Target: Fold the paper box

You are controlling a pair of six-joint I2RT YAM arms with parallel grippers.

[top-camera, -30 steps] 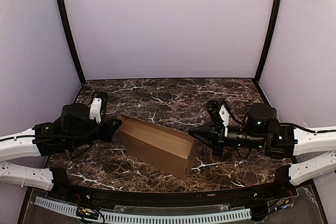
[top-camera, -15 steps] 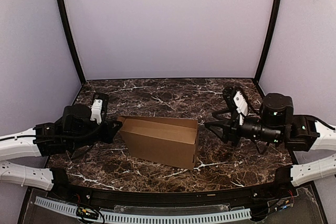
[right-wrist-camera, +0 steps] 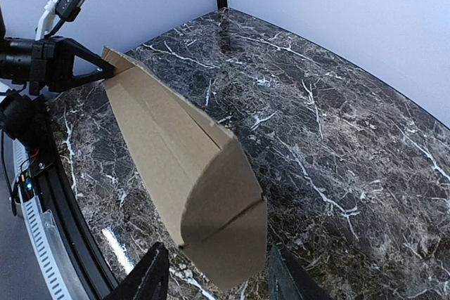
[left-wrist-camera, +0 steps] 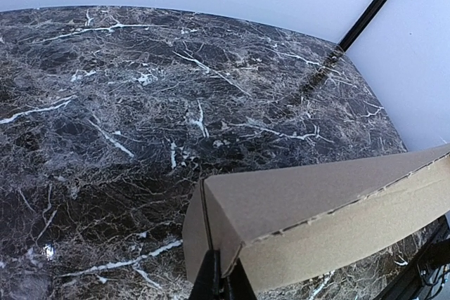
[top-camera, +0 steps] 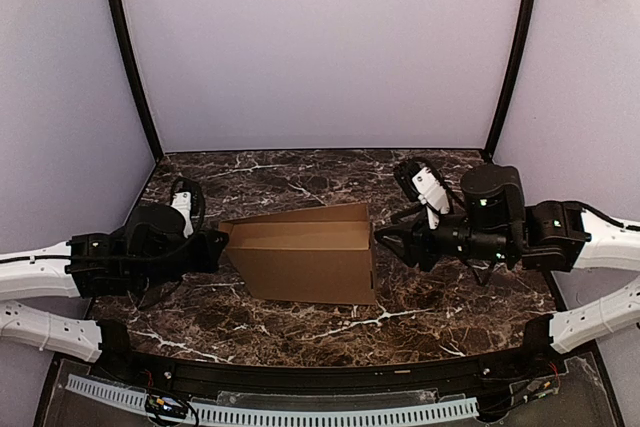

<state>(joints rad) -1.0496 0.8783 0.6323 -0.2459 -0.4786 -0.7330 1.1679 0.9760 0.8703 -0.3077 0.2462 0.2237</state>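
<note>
The paper box point(top-camera: 305, 259), plain brown cardboard, sits near the middle of the dark marble table point(top-camera: 440, 299). It stretches left to right between your two arms. It is partly formed: a long front wall faces the overhead camera, and a panel slopes along its top.

Your left gripper point(top-camera: 217, 245) reaches in low from the left and is clamped on the box's left corner. In the left wrist view, its fingers point(left-wrist-camera: 209, 280) are pressed together on the thin cardboard edge at the bottom of the frame. The box runs away to the right from there.

Your right gripper point(top-camera: 385, 243) sits just beside the box's right end, with its jaws apart. In the right wrist view, its two fingers stand wide at the bottom of the frame. A rounded end flap of the box lies between them, just ahead of the tips. You cannot tell from these views whether either finger touches the flap. The same view shows the box's far corner held in the left gripper's pinch.
</note>
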